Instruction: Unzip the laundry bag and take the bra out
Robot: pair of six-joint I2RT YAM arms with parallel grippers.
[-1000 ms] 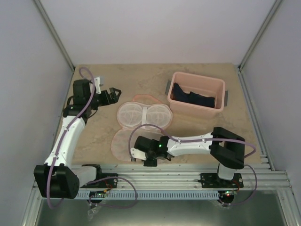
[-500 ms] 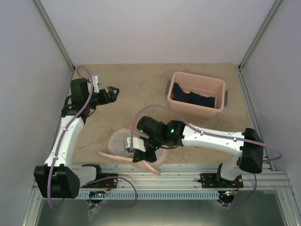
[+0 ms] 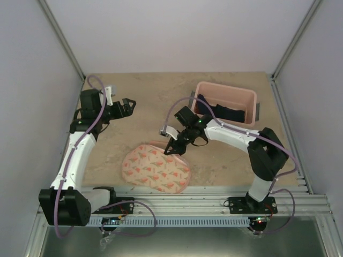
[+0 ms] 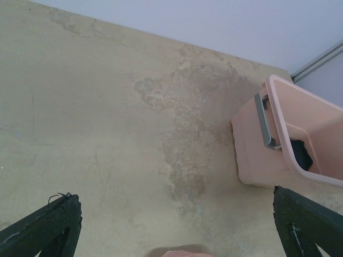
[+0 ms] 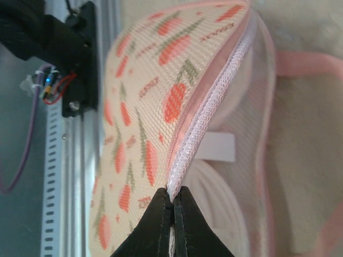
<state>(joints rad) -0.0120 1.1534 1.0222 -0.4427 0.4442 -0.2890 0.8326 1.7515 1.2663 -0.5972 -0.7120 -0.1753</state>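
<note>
The laundry bag (image 3: 155,168) lies near the table's front edge, its orange-red printed side up. My right gripper (image 3: 174,148) is shut on the bag's far edge; the right wrist view shows the jaws pinching the pink zip trim (image 5: 185,155) of the bag (image 5: 144,118), with the white inner cup behind it. The dark navy bra (image 3: 222,111) lies inside the pink plastic tub (image 3: 224,126). My left gripper (image 3: 126,105) is open and empty at the back left, well away from the bag; its black fingertips (image 4: 45,225) show over bare table.
The pink tub stands at the back right and shows in the left wrist view (image 4: 254,150) with its grey handle (image 4: 262,120). Metal rails (image 3: 214,201) run along the front edge just in front of the bag. White walls enclose the table.
My right gripper has swung from the front edge up to mid-table, pulling the bag's edge; the bag has flipped from open, white inside up, to closed, printed side up. The left arm stays still.
</note>
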